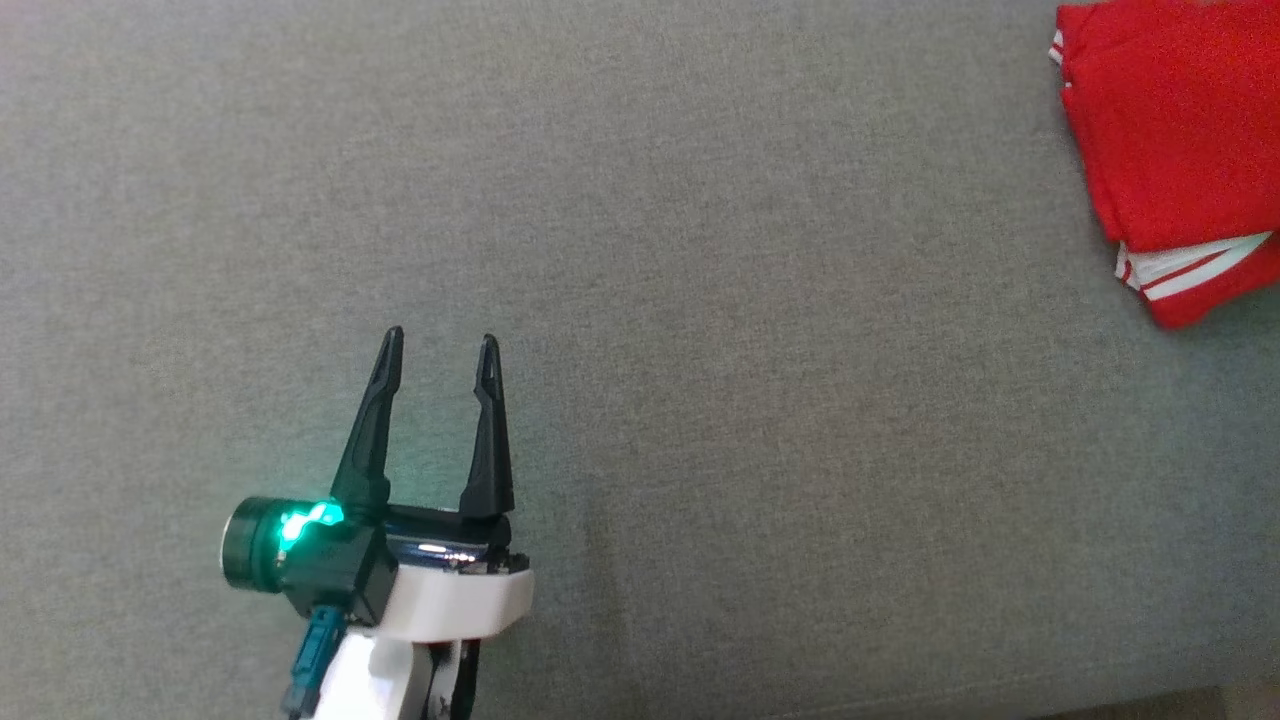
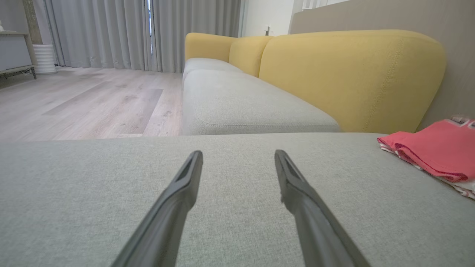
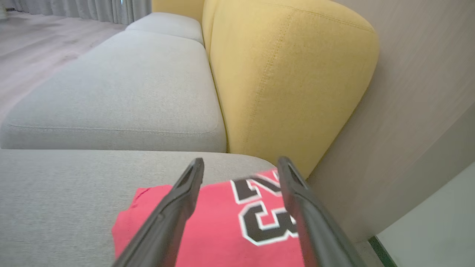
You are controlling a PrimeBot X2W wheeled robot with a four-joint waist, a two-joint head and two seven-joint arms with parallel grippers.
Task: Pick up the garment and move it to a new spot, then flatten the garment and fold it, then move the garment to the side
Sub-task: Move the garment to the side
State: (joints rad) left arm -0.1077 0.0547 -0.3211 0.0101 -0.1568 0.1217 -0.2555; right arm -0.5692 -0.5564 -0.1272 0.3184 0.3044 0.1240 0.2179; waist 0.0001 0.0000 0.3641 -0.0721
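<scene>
Lying folded, one red garment; left gripper, right gripper both spread

The light is soft, even daylight with no hard shadows. From my head, the grey cushion looks faintly grainy. A green lamp at the base of my left gripper flares and tints the fabric beside it teal, and a dim shadow lies just to its right. Far beyond those fingertips, a slit between the curtains glares white. The finger bases are out of focus. Beside my right gripper the wall is streaked with blur, and the garment beneath looks washed-out pink, its print legible.
</scene>
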